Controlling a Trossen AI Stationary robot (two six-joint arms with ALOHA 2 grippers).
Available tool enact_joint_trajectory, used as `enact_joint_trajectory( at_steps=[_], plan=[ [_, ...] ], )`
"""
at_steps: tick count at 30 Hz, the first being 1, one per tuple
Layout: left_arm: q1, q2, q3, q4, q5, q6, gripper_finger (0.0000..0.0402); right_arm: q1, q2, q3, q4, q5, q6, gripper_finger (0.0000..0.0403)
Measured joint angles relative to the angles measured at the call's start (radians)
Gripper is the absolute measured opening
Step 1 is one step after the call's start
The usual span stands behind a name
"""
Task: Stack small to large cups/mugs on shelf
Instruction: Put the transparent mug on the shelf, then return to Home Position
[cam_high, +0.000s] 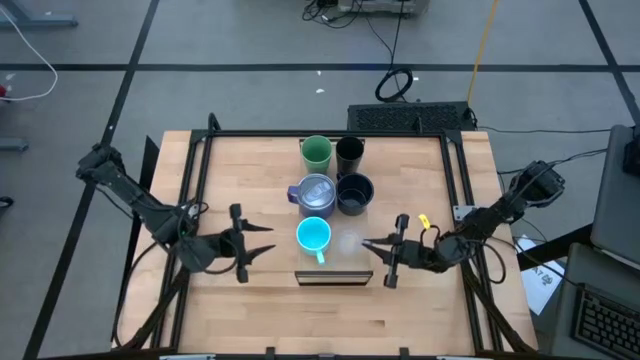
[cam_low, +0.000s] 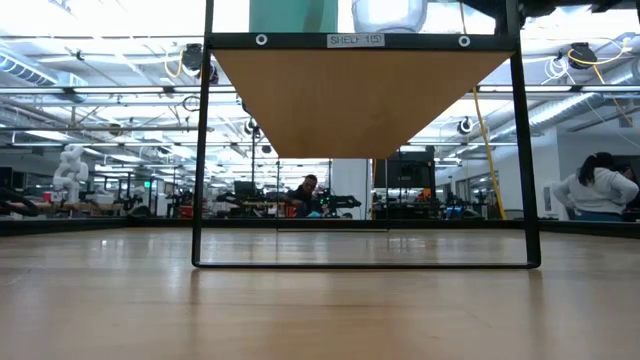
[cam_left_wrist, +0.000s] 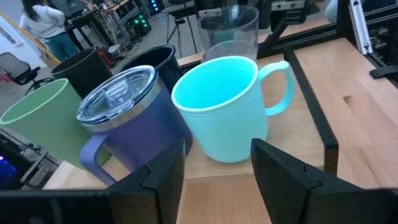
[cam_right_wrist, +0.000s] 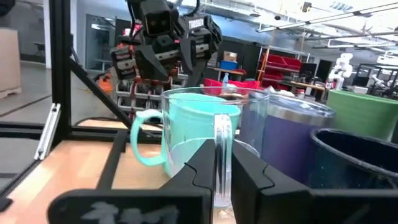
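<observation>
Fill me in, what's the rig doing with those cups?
Six cups sit clustered on the shelf. The right end effector is shut at the handle of the small clear glass, right beside the cyan mug. The left end effector is open, facing the cyan mug from the other side. The green cup and the rest stand untouched; nothing is stacked yet.

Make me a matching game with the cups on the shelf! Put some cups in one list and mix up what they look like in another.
Cups:
1. cyan mug
2. lavender mug
3. green cup
4. clear glass

Looks:
A. wears a clear lid
B. handle at the right gripper
C. at the far end, beside the slim black tumbler
D. handle points to the near edge

Pairs: 1-D, 2-A, 3-C, 4-B
</observation>
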Motion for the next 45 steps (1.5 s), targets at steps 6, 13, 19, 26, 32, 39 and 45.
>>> enact_joint_trajectory(
  at_steps=[6, 13, 19, 26, 32, 39, 45],
  plan=[
    [0.025, 0.0, 0.0, 0.01, 0.039, 0.022, 0.0186, -0.017, 0.0, -0.008, -0.018, 0.0, 0.014, 0.0018],
    [0.026, 0.0, 0.0, 0.011, 0.047, 0.035, 0.0186, -0.027, 0.001, -0.009, -0.08, 0.0, 0.079, 0.0018],
    [0.026, 0.0, 0.0, 0.011, 0.047, 0.04, 0.0186, -0.027, 0.0, -0.009, -0.079, 0.001, 0.071, 0.0025],
    [0.026, 0.0, 0.0, 0.011, 0.048, 0.04, 0.0186, -0.027, 0.0, -0.009, -0.086, 0.007, 0.072, 0.0041],
    [0.026, 0.0, 0.0, 0.011, 0.048, 0.04, 0.0186, -0.026, 0.0, -0.009, -0.1, 0.082, 0.08, 0.0071],
    [0.026, 0.0, 0.0, 0.01, 0.065, 0.05, 0.0186, -0.023, -0.024, -0.009, -0.121, 0.084, 0.07, 0.0117],
    [0.042, 0.0, 0.0, 0.01, 0.065, 0.056, 0.0186, 0.008, -0.115, -0.009, -0.227, 0.085, 0.076, 0.0134]
  ],
)
